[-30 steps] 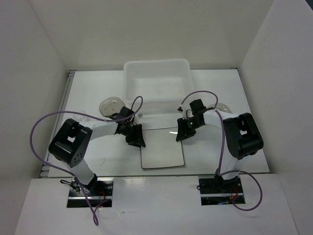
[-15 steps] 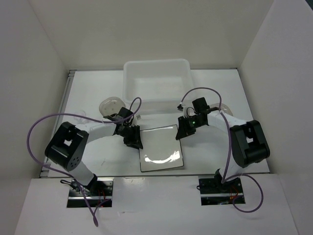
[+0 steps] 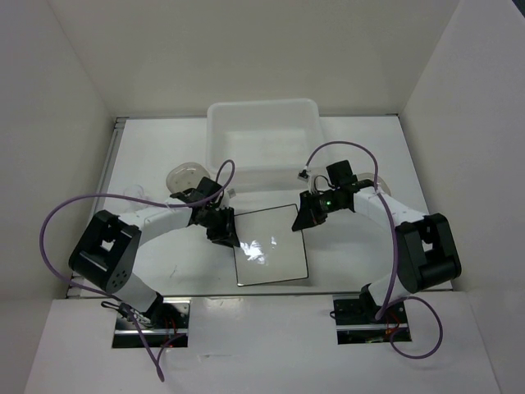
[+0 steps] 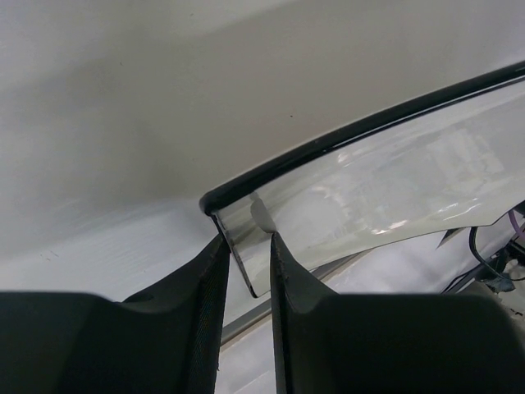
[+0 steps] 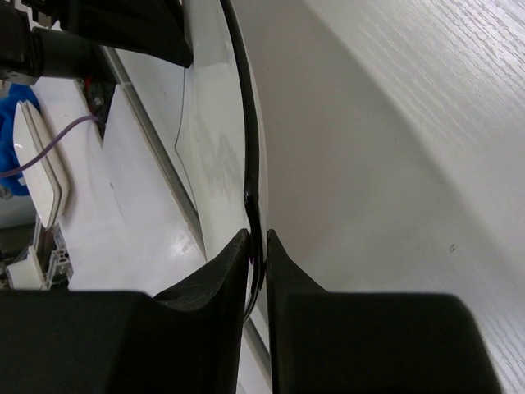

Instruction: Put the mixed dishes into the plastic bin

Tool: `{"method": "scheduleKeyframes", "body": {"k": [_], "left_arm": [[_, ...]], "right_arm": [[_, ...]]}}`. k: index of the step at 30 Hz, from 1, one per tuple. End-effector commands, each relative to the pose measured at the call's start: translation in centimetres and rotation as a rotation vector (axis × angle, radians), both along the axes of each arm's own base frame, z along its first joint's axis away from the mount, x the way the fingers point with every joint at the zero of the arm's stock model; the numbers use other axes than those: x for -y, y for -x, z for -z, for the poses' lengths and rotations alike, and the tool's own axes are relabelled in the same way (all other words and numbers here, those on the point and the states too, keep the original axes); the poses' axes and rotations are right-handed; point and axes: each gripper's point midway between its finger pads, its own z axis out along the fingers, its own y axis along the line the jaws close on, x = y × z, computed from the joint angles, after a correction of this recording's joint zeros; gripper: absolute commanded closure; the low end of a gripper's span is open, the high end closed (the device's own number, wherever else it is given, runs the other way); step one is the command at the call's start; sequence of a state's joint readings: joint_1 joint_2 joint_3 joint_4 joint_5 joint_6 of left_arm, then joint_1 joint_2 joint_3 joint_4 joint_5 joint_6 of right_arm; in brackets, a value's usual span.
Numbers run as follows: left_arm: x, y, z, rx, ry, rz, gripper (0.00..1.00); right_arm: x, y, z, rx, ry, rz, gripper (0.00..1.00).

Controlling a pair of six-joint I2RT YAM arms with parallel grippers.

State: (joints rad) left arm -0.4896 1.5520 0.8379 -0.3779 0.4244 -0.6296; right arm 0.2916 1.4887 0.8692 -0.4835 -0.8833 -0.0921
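Observation:
The square white plate (image 3: pixel 267 250) with a thin dark edge lies tilted in the middle of the table, its far edge raised. My left gripper (image 3: pixel 225 233) is shut on its far left corner. In the left wrist view, both fingers (image 4: pixel 209 271) press that corner of the plate (image 4: pixel 369 180). My right gripper (image 3: pixel 302 220) is shut on the far right corner, where its fingertips (image 5: pixel 239 250) pinch the dark rim of the plate (image 5: pixel 209 139). The plastic bin (image 3: pixel 220 152), translucent white, stands just beyond the plate, and its inside looks bare.
A round greyish saucer (image 3: pixel 184 175) lies left of the bin, with a faint clear cup (image 3: pixel 134 194) further left. Another saucer (image 3: pixel 376 179) shows behind the right arm. White walls enclose the table on three sides. Purple cables loop over both arms.
Both grippers have closed on the plate's far corners and raised its far edge off the table. The right arm's elbow has swung out to the right.

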Motion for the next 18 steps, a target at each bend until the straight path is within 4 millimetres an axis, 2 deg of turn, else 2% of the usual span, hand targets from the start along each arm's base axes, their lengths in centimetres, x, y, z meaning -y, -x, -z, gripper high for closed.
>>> {"method": "scheduleKeyframes", "body": {"k": [1,6,9,10,12,14,17,18], "left_arm": [[4.8,-3.5,-6.4,0.202,0.232,0.053,0.83],[5.7,-4.9,-8.9,0.256,0.270,0.061,0.89],[6.1,-5.5,-10.1,0.284,0.285,0.063,0.99],[6.1,-5.5,-10.1,0.284,0.285,0.063,0.99],[6.3,-5.8,-11.7,0.315,0.308,0.058,0.99],[6.3,-5.7,-12.2,0.319,0.317,0.050,0.99],[6.5,-6.1,-14.1,0.353,0.342,0.046,0.99],[6.7,-6.1,-14.6,0.346,0.353,0.045,1.00]], "right_arm": [[-2.3,1.6,-2.8,0.007,-0.149,-0.121,1.00],[-2.3,1.6,-3.2,0.022,-0.159,-0.131,1.00],[-2.3,1.6,-3.2,0.022,-0.159,-0.131,1.00],[-2.3,1.6,-3.2,0.022,-0.159,-0.131,1.00],[-2.3,1.6,-3.1,0.016,-0.155,-0.135,1.00],[-2.1,1.3,-3.4,0.028,-0.155,-0.131,1.00],[-1.8,1.1,-3.0,0.030,-0.150,-0.133,1.00],[-2.1,1.1,-3.6,0.003,-0.163,-0.119,1.00]]}}
